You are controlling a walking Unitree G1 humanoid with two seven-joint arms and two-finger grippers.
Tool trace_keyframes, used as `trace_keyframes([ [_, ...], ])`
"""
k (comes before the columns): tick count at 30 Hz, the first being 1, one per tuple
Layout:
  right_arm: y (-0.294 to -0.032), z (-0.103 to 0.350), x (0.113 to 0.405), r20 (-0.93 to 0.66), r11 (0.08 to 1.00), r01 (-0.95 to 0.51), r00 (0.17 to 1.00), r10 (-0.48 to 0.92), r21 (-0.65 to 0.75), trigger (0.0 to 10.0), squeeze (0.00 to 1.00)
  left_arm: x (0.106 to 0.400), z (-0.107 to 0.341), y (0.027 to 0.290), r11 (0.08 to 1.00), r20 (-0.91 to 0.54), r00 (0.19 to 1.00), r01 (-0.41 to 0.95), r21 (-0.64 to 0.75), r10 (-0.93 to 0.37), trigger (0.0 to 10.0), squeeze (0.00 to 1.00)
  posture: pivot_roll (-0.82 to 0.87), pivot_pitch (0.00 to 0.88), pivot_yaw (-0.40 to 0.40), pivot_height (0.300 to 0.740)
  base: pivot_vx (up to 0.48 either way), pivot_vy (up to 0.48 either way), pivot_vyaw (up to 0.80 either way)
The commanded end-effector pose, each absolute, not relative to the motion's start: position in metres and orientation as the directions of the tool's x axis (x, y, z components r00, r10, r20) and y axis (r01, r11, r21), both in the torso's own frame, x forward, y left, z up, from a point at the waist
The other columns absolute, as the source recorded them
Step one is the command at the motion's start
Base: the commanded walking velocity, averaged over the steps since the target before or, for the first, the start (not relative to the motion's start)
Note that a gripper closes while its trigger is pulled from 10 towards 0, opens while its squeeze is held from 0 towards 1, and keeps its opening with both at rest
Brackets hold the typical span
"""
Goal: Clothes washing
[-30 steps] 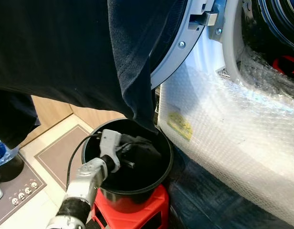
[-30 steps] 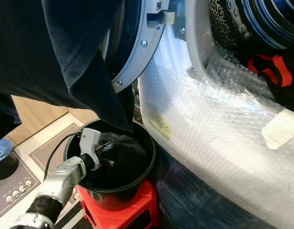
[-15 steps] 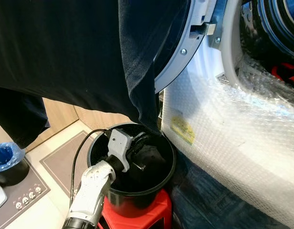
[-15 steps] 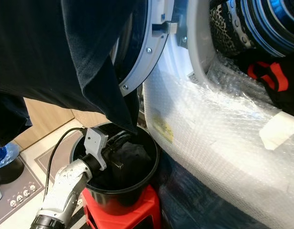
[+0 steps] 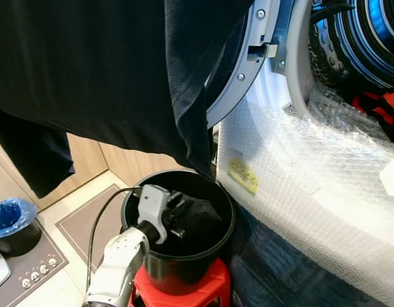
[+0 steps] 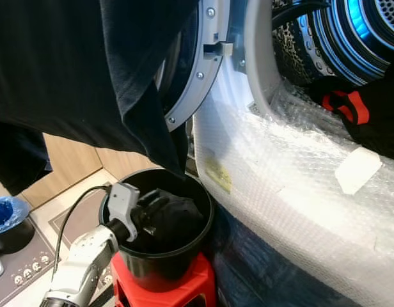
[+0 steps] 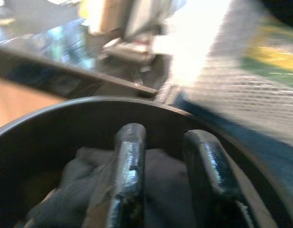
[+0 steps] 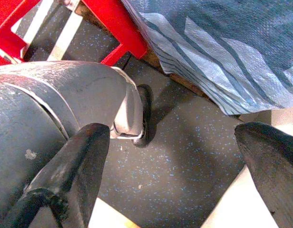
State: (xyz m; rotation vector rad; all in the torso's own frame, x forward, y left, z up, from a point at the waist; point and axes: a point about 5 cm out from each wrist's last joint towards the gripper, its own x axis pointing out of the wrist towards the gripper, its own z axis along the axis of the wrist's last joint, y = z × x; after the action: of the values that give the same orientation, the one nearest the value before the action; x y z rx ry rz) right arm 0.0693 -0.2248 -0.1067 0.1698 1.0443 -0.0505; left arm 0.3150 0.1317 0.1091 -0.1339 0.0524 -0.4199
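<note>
A big dark garment (image 5: pixel 107 70) is hanging across the top of the head view, blocking most of the washing machine's round door (image 5: pixel 248 64); just the grey door rim and its latch are peeking out beside the cloth. Its top edge is running off the picture, so what is holding it up cannot be told.

Down below, the left gripper (image 5: pixel 178 214) is reaching into the black bucket (image 5: pixel 222 224), which is sitting on a red stool (image 5: pixel 184 288). In the left wrist view the two black fingers (image 7: pixel 130 171) are sitting slightly apart over a dark bundle of clothes (image 7: pixel 80 185) lying in the bucket; that picture is blurring, and whether they are pinching any cloth cannot be told.

The washer front (image 5: pixel 312 192) is wearing bubble wrap, and a yellow label (image 5: pixel 243 176) is showing through it, its writing too small and smeared to read. A pale tag (image 6: pixel 357 167) is sticking to the wrap further right, and no writing can be made out on it. At the drum opening (image 6: pixel 350 38), something black with red trim (image 6: pixel 347 105) is lying at the lower lip, partly cut off by the picture's edge.

The right gripper (image 8: pixel 175 156) is hanging with its fingers spread wide over speckled floor (image 8: pixel 184 156), near a leg of the red stool and a blue patterned sheet (image 8: pixel 222 52). A blue-lined bin (image 5: pixel 11 220) is standing at the far left.
</note>
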Motion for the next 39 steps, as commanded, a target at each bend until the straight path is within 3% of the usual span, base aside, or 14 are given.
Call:
trace_keyframes([
  [1,-0.22,-0.108,0.068,-0.865,0.986,0.103,0.499,0.061,0.129,10.0,0.0,0.318,0.103,0.135,0.91,-0.055,0.925,0.356,-0.212,-0.375,10.0,1.0,-0.11,0.037,-0.008,0.74,0.0,0.0,0.0],
  [13,-0.22,-0.108,0.065,-0.865,0.987,0.097,0.497,0.065,0.13,10.0,0.0,0.331,0.083,0.131,0.897,-0.232,0.907,0.256,-0.36,-0.352,10.0,1.0,-0.13,0.035,-0.008,0.74,0.0,0.0,0.0],
  [21,-0.222,-0.109,0.05,-0.875,0.986,0.11,0.481,0.059,0.127,10.0,0.0,0.335,0.081,0.124,0.86,-0.314,0.868,0.212,-0.464,-0.384,10.0,1.0,-0.14,0.084,-0.01,0.74,0.0,0.0,0.0],
  [38,-0.228,-0.108,0.024,-0.884,0.985,0.119,0.464,0.058,0.127,10.0,0.0,0.333,0.083,0.126,0.847,-0.436,0.788,0.193,-0.495,-0.434,10.0,1.0,-0.16,0.186,-0.036,0.74,0.0,0.0,0.0],
  [39,-0.228,-0.108,0.022,-0.885,0.985,0.121,0.463,0.058,0.127,10.0,0.0,0.333,0.084,0.131,0.847,-0.446,0.784,0.181,-0.5,-0.431,10.0,0.0,-0.16,0.192,-0.037,0.74,0.0,0.0,0.0],
])
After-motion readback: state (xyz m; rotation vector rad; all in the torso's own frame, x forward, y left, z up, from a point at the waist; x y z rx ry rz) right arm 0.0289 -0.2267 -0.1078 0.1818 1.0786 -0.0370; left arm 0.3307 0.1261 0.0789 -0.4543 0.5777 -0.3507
